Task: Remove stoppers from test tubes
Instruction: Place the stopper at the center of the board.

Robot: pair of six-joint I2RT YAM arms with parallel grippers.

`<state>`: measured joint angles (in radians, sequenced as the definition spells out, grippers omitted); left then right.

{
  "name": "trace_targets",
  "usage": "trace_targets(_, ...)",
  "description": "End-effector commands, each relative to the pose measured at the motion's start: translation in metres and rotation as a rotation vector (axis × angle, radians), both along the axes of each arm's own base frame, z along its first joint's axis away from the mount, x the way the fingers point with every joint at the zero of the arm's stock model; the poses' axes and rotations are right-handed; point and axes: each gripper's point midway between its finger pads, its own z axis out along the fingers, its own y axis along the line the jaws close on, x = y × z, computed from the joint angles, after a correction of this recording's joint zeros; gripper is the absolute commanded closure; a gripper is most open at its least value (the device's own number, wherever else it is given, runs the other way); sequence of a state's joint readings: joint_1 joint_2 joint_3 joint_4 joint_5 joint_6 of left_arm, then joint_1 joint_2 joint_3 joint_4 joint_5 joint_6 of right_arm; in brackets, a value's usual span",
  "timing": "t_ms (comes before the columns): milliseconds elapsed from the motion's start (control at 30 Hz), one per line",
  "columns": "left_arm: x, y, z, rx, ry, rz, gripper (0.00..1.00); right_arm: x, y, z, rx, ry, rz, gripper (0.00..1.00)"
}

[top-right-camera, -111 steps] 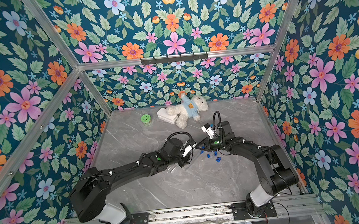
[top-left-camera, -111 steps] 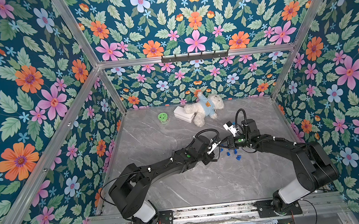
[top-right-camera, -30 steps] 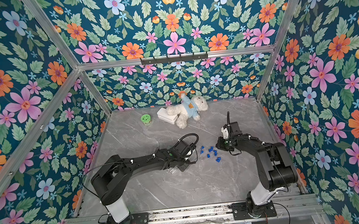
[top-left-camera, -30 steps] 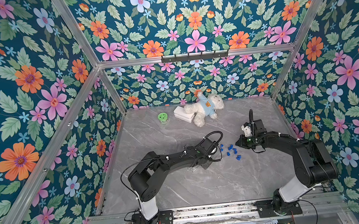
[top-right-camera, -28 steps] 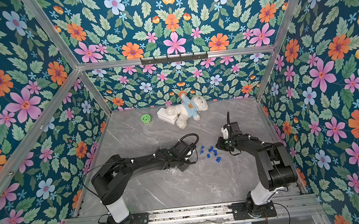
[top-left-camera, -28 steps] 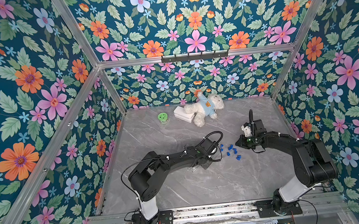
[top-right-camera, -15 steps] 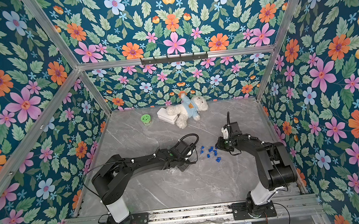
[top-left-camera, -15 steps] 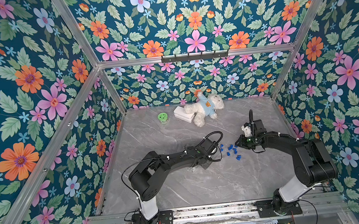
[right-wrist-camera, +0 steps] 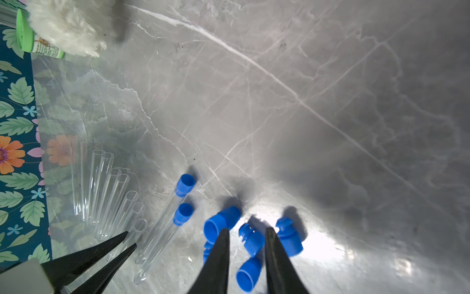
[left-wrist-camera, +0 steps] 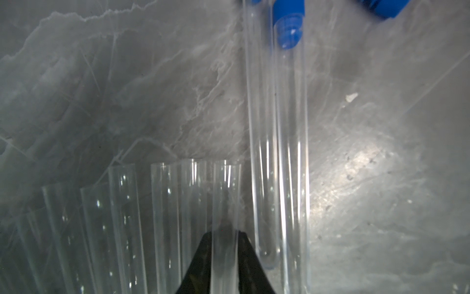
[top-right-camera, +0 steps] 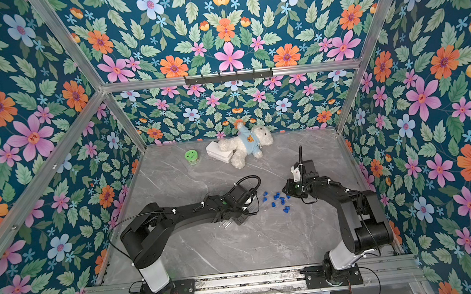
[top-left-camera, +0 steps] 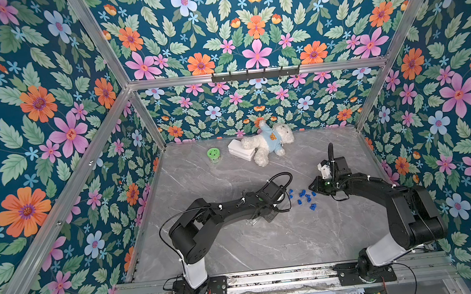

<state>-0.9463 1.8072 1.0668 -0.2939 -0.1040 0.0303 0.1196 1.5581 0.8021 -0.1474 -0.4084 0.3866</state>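
Note:
Several loose blue stoppers (top-left-camera: 305,198) (top-right-camera: 279,201) (right-wrist-camera: 221,221) lie in a heap on the marble. My right gripper (right-wrist-camera: 247,230) (top-left-camera: 313,188) hovers over the heap, open, with one loose stopper (right-wrist-camera: 251,241) lying on the table between its fingers. A row of open test tubes (right-wrist-camera: 101,191) (left-wrist-camera: 122,216) lies beside two tubes that still carry stoppers (right-wrist-camera: 185,184) (left-wrist-camera: 290,25). My left gripper (left-wrist-camera: 225,233) (right-wrist-camera: 131,239) (top-right-camera: 237,219) is opening around an open tube (left-wrist-camera: 225,193) at the end of that row, low over the table.
At the back of the table lie a white teddy bear (top-left-camera: 269,144), a white box (top-left-camera: 240,153) and a green-lidded jar (top-left-camera: 214,155) (right-wrist-camera: 24,33). Floral walls (top-left-camera: 54,171) close in three sides.
Since a few seconds ago the grippers have parted: the left drew back to the tube row, the right swung over the stopper heap. Over the last second the left arm has stayed still and the right has moved a little.

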Motion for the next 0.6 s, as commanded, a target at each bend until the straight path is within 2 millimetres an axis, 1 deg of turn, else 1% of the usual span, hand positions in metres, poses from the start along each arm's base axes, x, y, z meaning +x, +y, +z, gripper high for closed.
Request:
trace_targets(0,0.002,0.0,0.004,-0.002,-0.008,0.006,0.78,0.001,-0.001,0.003,-0.002,-0.019,0.0,0.73)
trace_targets(200,0.003,0.0,0.008,-0.001,-0.014,0.007,0.77,0.001,0.0,0.01,0.0,-0.042,0.001,0.73)
trace_targets(367,0.005,-0.001,0.02,-0.005,-0.027,0.003,0.77,0.001,0.001,0.02,0.01,-0.08,0.009,0.71)
trace_targets(433,0.007,-0.002,0.024,-0.009,-0.035,0.004,0.77,0.001,0.002,0.026,0.019,-0.096,0.012,0.65)
trace_targets(500,0.008,-0.005,0.027,-0.016,-0.035,0.001,0.76,0.001,0.004,0.031,0.033,-0.113,0.018,0.55)
trace_targets(567,0.01,-0.01,0.028,-0.021,-0.033,-0.002,0.75,0.002,0.009,0.038,0.059,-0.146,0.033,0.48)
